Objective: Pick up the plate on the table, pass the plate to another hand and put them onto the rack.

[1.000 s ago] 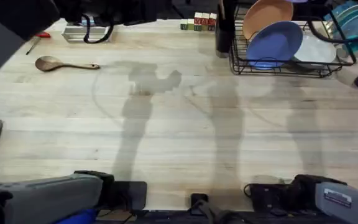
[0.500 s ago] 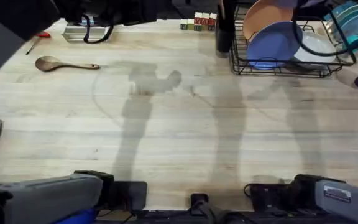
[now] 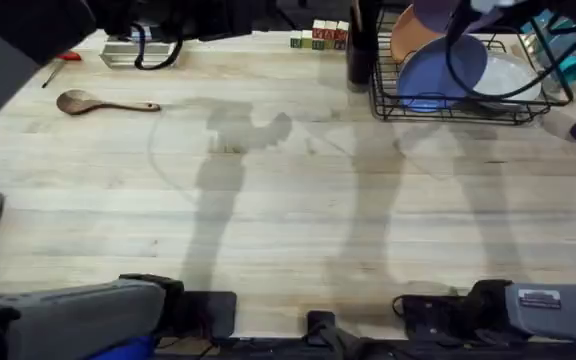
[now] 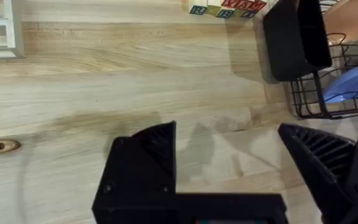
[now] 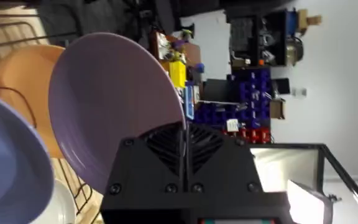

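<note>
Pinching the plate (image 5: 114,106): right gripper (image 5: 184,144), seemingly closed.

Lighting, as you see it: bright, even light from above; soft grey arm shadows across the middle of the table (image 3: 268,200); dark blurred shapes at the overhead's upper left and bottom edge; faint sheen on the plate (image 5: 114,106); the room beyond it fairly well lit.

Cluttered shelves (image 5: 241,74) against white wall (image 5: 347,68)
</note>
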Robot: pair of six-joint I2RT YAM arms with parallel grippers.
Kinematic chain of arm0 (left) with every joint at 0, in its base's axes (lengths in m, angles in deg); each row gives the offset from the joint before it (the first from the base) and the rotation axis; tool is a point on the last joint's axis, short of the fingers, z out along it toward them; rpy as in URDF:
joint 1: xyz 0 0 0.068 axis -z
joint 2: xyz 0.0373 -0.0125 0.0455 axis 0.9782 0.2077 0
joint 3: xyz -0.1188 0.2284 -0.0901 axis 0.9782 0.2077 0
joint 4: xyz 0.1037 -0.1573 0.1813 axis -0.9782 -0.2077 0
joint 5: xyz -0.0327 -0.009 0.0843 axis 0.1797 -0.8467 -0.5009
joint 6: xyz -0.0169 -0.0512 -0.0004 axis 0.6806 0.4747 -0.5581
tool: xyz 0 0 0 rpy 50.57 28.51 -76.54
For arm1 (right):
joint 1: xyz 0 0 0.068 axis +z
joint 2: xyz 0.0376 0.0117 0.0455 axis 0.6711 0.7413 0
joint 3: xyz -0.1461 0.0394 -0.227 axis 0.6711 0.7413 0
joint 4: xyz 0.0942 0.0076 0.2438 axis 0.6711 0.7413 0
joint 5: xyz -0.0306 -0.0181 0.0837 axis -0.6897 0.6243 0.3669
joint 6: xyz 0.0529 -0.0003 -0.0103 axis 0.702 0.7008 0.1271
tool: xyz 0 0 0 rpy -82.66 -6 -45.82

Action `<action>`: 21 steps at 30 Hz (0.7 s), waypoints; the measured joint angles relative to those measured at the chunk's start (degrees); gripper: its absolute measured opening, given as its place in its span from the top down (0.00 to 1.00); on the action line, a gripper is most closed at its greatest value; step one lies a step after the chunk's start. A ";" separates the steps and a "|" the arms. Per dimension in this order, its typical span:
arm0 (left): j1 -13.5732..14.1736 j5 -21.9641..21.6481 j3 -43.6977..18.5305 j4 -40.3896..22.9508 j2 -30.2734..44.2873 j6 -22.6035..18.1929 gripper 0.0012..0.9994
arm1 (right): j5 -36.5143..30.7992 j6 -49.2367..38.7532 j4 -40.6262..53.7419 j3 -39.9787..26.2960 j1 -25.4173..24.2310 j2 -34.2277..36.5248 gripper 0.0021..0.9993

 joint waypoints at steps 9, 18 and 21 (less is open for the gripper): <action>0.00 0.00 0.00 0.00 0.00 0.00 0.01 | 2.49 -4.28 0.07 0.00 0.00 3.11 0.97; 0.00 0.00 0.00 -0.01 0.00 0.00 0.01 | 6.49 -5.73 2.81 -0.02 0.04 3.11 0.97; 0.00 0.00 0.00 -0.19 0.00 0.00 0.01 | 6.84 -6.25 5.35 -0.02 0.04 3.09 0.97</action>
